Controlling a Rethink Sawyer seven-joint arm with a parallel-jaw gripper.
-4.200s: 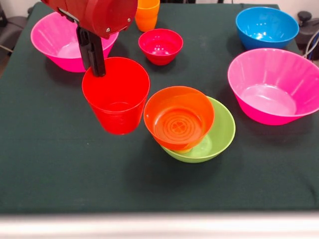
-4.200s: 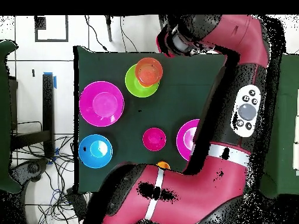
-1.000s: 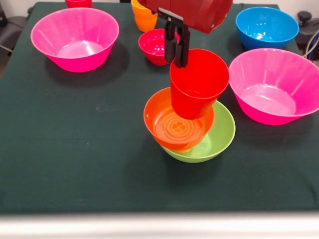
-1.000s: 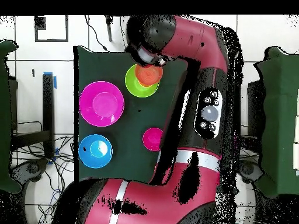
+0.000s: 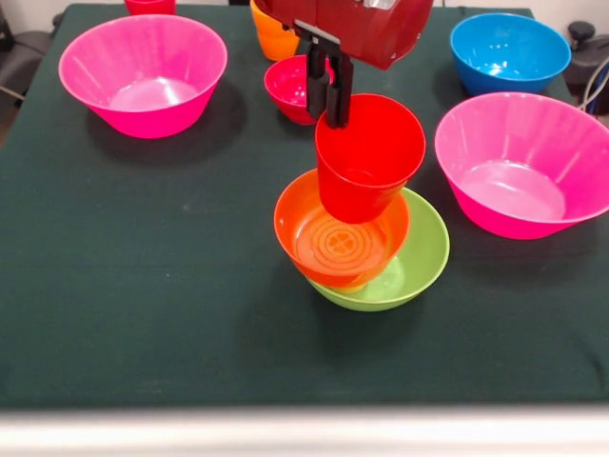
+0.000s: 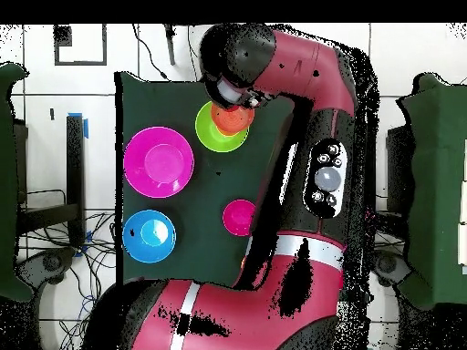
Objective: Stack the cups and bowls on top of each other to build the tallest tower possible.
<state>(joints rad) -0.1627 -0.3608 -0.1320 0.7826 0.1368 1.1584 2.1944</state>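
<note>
My gripper (image 5: 330, 107) hangs from the red arm and is shut on the far rim of a red cup (image 5: 369, 167). It holds the cup upright just above the orange bowl (image 5: 328, 243), with the cup's base over the bowl's far right side. The orange bowl, with a ringed flat bottom, sits raised inside the lime-green bowl (image 5: 430, 249) at the table's middle. The yellow cup is hidden under it. In the overhead view the arm covers the gripper, and the orange bowl (image 6: 235, 118) and lime-green bowl (image 6: 212, 133) show beside it.
Two hot-pink bowls stand at the left back (image 5: 143, 71) and at the right (image 5: 523, 162). A blue bowl (image 5: 509, 49) is at the back right. A small crimson bowl (image 5: 288, 90) and an orange cup (image 5: 272, 33) stand behind the gripper.
The gripper and the red cup have shifted slightly to the left in the front view, more over the orange bowl. Nothing else moved.
</note>
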